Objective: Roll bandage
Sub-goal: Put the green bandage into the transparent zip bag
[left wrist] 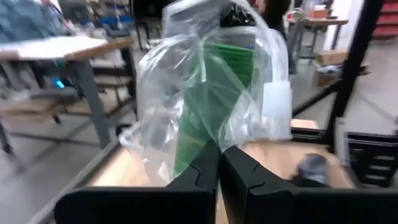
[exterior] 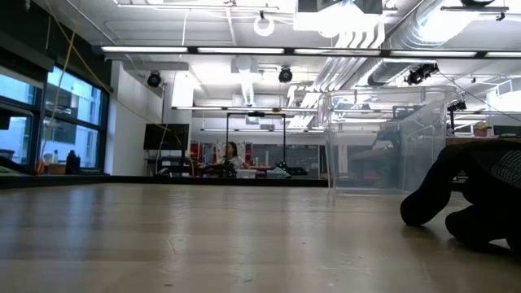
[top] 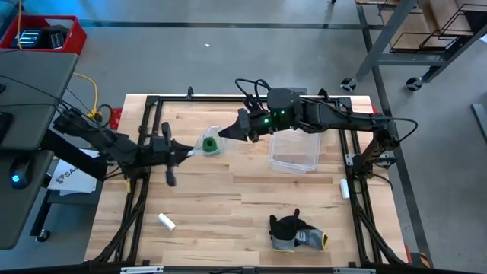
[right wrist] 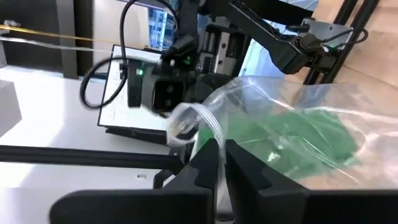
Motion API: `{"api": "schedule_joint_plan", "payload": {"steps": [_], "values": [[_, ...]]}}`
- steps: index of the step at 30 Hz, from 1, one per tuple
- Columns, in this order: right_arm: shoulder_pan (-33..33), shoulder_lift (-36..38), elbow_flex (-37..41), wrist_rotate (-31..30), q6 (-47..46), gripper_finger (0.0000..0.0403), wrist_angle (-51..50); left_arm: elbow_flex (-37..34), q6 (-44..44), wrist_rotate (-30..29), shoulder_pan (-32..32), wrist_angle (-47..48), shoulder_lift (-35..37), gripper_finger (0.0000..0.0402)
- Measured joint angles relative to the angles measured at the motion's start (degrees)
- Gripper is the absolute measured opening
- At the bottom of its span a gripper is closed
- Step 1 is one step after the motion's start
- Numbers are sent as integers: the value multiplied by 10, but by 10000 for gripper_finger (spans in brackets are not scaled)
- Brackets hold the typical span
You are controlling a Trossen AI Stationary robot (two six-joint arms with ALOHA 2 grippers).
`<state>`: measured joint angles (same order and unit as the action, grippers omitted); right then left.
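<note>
Green bandage [top: 211, 144] inside a clear plastic bag [top: 205, 140], held up over the desk [top: 228, 198] toward its far-left part, between the two hands. Looks bunched up through the plastic, hard to tell if rolled or loose.

Left hand [top: 185, 154] pinched shut on the bag's edge from the left side; in the left wrist view the fingers [left wrist: 199, 171] closed tight together on the plastic [left wrist: 205, 93], green [left wrist: 211, 93] showing right behind them. Right hand [top: 226, 135] reaching in from the right, also closed on the bag; right wrist view shows the fingers [right wrist: 208, 162] nipped together on a twisted bit of plastic [right wrist: 193, 121], the green stuff [right wrist: 298, 137] lying just beyond.

Around it: empty-looking clear plastic tub [top: 295, 152] just right of the bag, partly under the right arm. Small white cylinder [top: 167, 221] near the front-left of the desk, well apart from everything. Dark grey glove [top: 293, 232] at the front, right of centre. Another small white thing [top: 344, 188] by the right edge rail.

Low view mostly bare desk surface, the tub [exterior: 387, 138] standing see-through on the right and the glove [exterior: 468, 203] a dark lump in front of it. A person [exterior: 231, 151] far back in the room.
</note>
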<state>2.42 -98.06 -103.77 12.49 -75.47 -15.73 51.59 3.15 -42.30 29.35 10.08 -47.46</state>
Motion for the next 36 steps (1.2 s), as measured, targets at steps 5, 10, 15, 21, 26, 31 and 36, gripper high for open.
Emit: {"api": "schedule_joint_plan", "payload": {"steps": [5, 10, 15, 21, 26, 31, 36], "values": [[8, 0, 0, -6, 35, 53, 1, 0, 89, 0, 29, 115, 55, 1], [18, 6, 0, -20, 75, 102, 2, 0, 174, 14, 37, 207, 85, 1], [16, 16, 0, -21, 224, 142, -23, 0, 239, 43, 37, 175, 101, 0], [-23, 14, 0, -71, 430, 178, -92, 0, 329, 47, 37, 103, 134, 0], [-52, -4, 0, -142, 527, 192, -57, 0, 386, 68, 37, 24, 165, 0], [-50, -34, 0, -157, 531, 193, 10, 0, 403, 126, 37, -82, 173, 0], [-44, -71, 0, -79, 537, 193, 230, 1, 434, 155, 37, -104, 165, 0]]}}
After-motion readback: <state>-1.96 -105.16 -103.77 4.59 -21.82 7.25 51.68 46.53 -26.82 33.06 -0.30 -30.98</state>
